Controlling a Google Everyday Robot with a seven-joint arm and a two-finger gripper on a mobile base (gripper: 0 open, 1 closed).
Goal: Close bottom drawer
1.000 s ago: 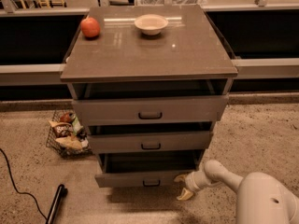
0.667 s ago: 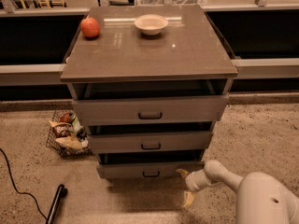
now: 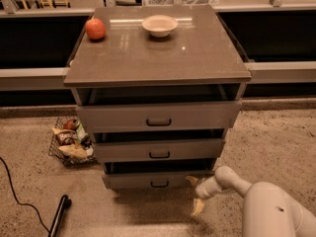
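From where I stand, the grey cabinet (image 3: 232,100) has three drawers, and the bottom drawer (image 3: 133,180), the narrowest one nearest the floor, sits with its front a little forward of the frame and a dark gap showing above it. Its small dark handle (image 3: 159,183) is at the centre of the panel. The robot's hand (image 3: 195,194) is low down by the drawer's right end, with its pale fingers (image 3: 197,207) spread wide and nothing between them. The upper finger looks to be at the drawer's right corner, though I can't tell whether it is touching the panel.

I'd judge the drawer nearly home, with only the last bit of travel left. A push out at the corner could twist the drawer on its runners, so I'd move the contact in towards the handle. Then press straight back, level with the floor. Go slowly until the front seats, keeping the fingers out of the gap above.

Up on the tabletop (image 3: 197,58), a red fruit (image 3: 95,28) and a bowl (image 3: 159,25) sit towards the back, so a gentle finish will keep them from being jolted.
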